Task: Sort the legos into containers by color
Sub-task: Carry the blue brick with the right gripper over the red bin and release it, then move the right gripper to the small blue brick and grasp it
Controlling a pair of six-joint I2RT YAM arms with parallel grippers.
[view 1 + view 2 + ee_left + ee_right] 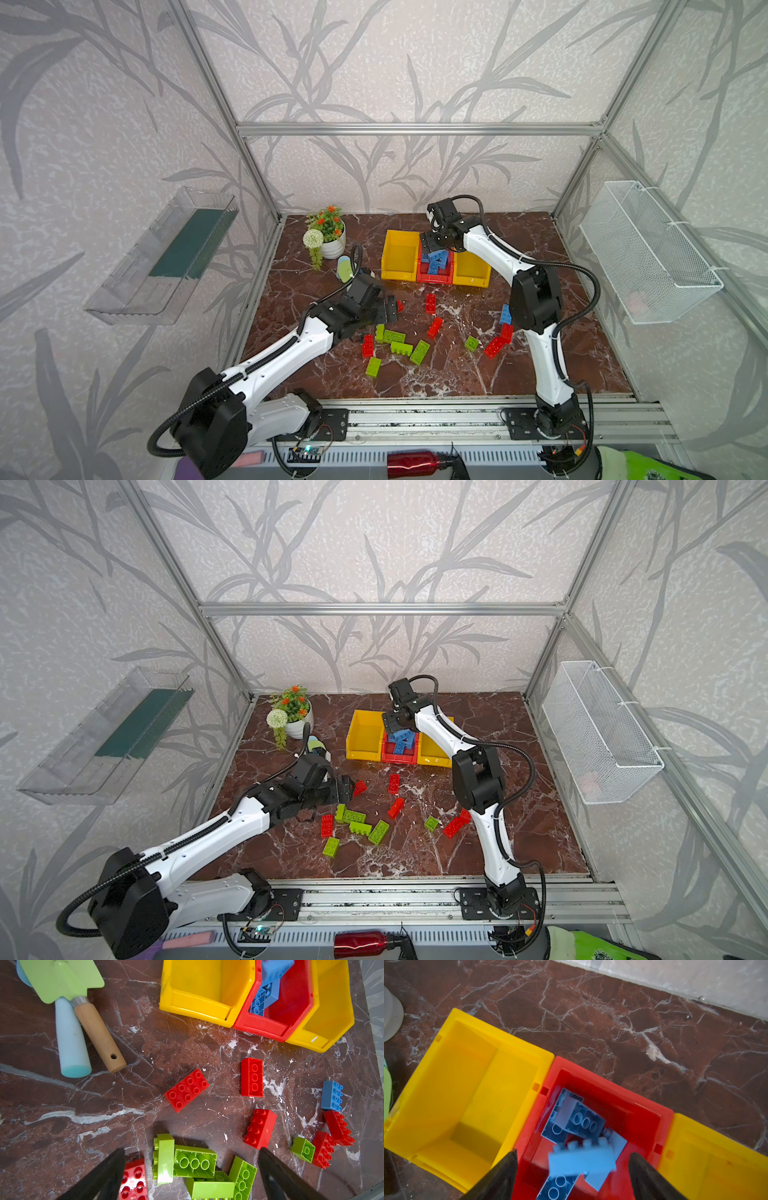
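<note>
Right tool (573, 1152) is held jaws apart over the red bin (641, 1124), blue brick (581, 1162) loose between them; left tool (192, 1150) is spread wide, empty, above green bricks (164, 1159) on the tabletop (145, 1053)

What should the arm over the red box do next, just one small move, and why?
Probably lift the right fingers straight up, clear of the red bin. They stand apart, and the blue brick between them looks blurred, apparently dropping onto the other blue bricks. A loose blue brick waits on the table.
</note>
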